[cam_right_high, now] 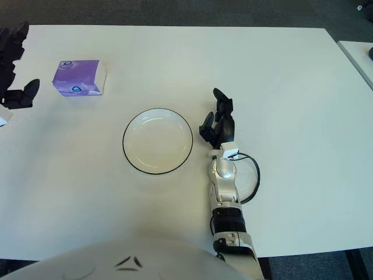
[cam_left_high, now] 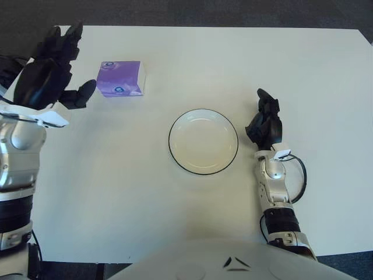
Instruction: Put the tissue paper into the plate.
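Purple tissue pack (cam_left_high: 120, 79) lies flat on white tabletop (cam_left_high: 192, 52), far-left area, well apart from black-rimmed plate (cam_left_high: 203, 141) at centre. Left hand (cam_left_high: 49, 73) raised just left of pack, fingers spread, holding nothing. Right hand (cam_left_high: 265, 122) just right of plate, fingers loosely open. Bare tabletop between pack and plate.

A white table (cam_left_high: 192, 52) stands on dark grey carpet (cam_left_high: 175, 11).

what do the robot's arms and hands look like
Both hands, left hand and right hand, are black with three chunky fingers. A small white block sits at each wrist. Forearms are silver metal with black segmented bands, and a thin black cable loops beside the right wrist.
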